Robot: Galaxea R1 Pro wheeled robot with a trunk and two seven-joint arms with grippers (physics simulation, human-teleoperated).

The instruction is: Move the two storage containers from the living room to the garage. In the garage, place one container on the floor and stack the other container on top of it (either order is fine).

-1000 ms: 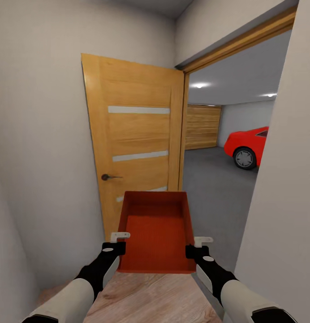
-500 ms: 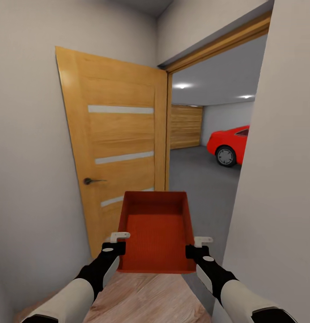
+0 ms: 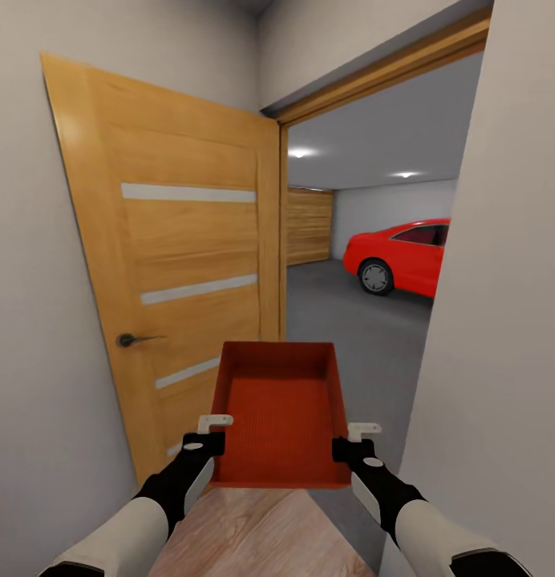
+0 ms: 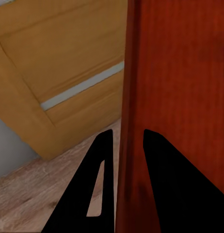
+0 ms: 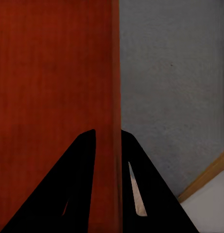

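Note:
A red-orange storage container [image 3: 280,410] hangs in front of me, open and empty, carried between both arms above the wood plank flooring. My left gripper [image 3: 212,437] is shut on its left wall [image 4: 129,111]; my right gripper [image 3: 347,443] is shut on its right wall [image 5: 115,97]. In each wrist view the black fingers [image 4: 100,165] [image 5: 85,160] straddle the thin red wall. Through the open doorway lies the garage with its dark grey floor [image 3: 342,320].
An open wooden door [image 3: 181,256] with a dark handle [image 3: 129,340] stands close on the left. A white wall [image 3: 502,320] edges the doorway on the right. A red car [image 3: 402,256] and plank garage doors [image 3: 308,226] sit deep inside the garage.
The view has shifted: door and doorway frame slid left and appear larger, and more of the red car shows. The container and both grippers hold the same place in the picture.

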